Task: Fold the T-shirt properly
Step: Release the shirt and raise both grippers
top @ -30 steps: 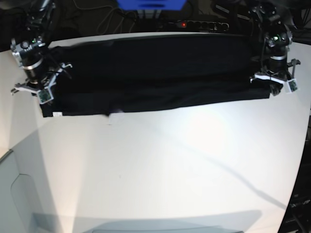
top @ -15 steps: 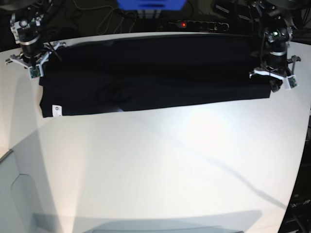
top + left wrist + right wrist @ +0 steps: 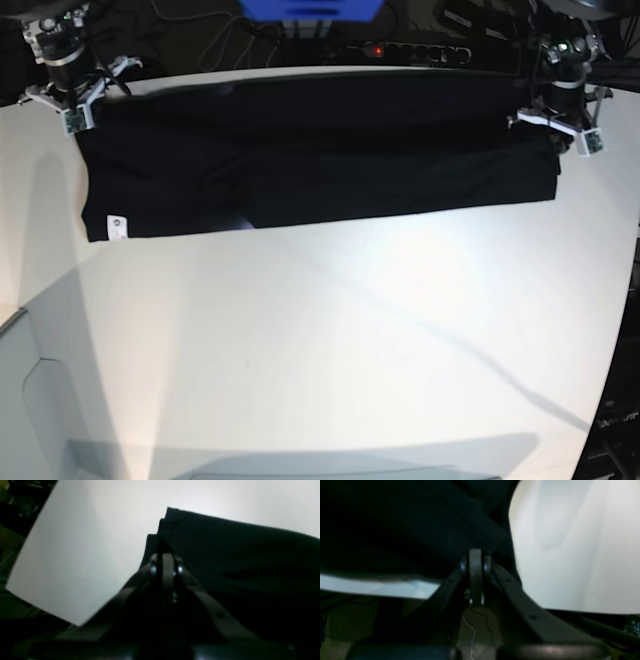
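Observation:
The black T-shirt (image 3: 320, 150) lies as a long band across the far part of the white table (image 3: 330, 340), with its small white tag (image 3: 116, 226) at the near left corner. My right gripper (image 3: 72, 100) is at the shirt's far left corner. In the right wrist view the gripper (image 3: 475, 553) is shut, with black cloth (image 3: 407, 525) at its tips. My left gripper (image 3: 556, 122) is at the shirt's far right end. In the left wrist view the gripper (image 3: 165, 555) is shut on the cloth's edge (image 3: 237, 555).
A black power strip (image 3: 420, 50) with a red light and a blue object (image 3: 310, 8) sit behind the table's far edge, among cables. The table (image 3: 37, 555) (image 3: 570, 555) edge runs close beside each gripper. Bare white tabletop fills the near half.
Both grippers have moved toward the table's far edge, from the shirt's sides to its far corners. More of the white tag now shows. The black band looks about as wide as before.

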### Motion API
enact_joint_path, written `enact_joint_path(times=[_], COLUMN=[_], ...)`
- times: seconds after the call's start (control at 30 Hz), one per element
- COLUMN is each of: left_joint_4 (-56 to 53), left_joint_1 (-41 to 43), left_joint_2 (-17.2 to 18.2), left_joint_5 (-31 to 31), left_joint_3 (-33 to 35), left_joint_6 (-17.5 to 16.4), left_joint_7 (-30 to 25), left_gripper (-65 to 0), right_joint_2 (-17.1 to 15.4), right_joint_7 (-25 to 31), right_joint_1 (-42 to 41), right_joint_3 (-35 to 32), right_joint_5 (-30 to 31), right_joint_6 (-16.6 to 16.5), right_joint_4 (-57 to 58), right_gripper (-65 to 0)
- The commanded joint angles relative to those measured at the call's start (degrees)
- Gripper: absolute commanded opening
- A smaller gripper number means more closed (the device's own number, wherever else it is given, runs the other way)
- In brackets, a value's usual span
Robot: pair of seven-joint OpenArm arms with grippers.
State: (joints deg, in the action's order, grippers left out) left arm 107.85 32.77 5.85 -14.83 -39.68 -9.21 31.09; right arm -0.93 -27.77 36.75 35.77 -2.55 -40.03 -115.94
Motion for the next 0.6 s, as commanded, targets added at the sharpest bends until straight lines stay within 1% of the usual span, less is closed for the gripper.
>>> enact_joint_path(times=[0.0,0.1,0.23,0.3,0.37,0.43,0.57], left_joint_4=[0.4,-0.6,-3.9,-4.5,-4.6,-4.6,-5.5], left_joint_1=[0.1,0.0,0.0,0.1,0.5,0.7,0.1], left_joint_2=[0.8,0.9,1.0,1.1,2.2,2.3,2.3], left_joint_5=[0.0,0.0,0.0,0.0,0.0,0.0,0.0], left_joint_3=[-0.5,-0.3,-0.4,-0.5,-0.1,-0.4,-0.1], left_joint_6=[0.3,0.3,0.3,0.3,0.3,0.3,0.3], left_joint_7=[-1.4,-1.4,-1.4,-1.4,-1.4,-1.4,-1.4], left_gripper=[-65.0,-65.0,-65.0,-65.0,-65.0,-65.0,-65.0], right_joint_2=[-0.3,-0.8,-2.7,-2.8,-3.1,-3.7,-3.3], right_joint_7=[1.0,1.2,1.0,1.0,1.1,1.1,1.2], right_joint_1=[0.4,1.1,1.3,1.4,1.4,1.4,1.0], right_joint_3=[0.2,0.2,0.2,0.8,0.9,0.9,0.8], right_joint_5=[0.5,0.4,0.4,0.4,0.4,0.4,0.4], right_joint_6=[0.0,0.0,0.0,0.0,0.0,0.0,0.0], right_joint_4=[-0.9,-0.9,-0.9,-0.9,-0.9,-0.9,-0.9], right_gripper=[-65.0,-65.0,-65.0,-65.0,-65.0,-65.0,-65.0])
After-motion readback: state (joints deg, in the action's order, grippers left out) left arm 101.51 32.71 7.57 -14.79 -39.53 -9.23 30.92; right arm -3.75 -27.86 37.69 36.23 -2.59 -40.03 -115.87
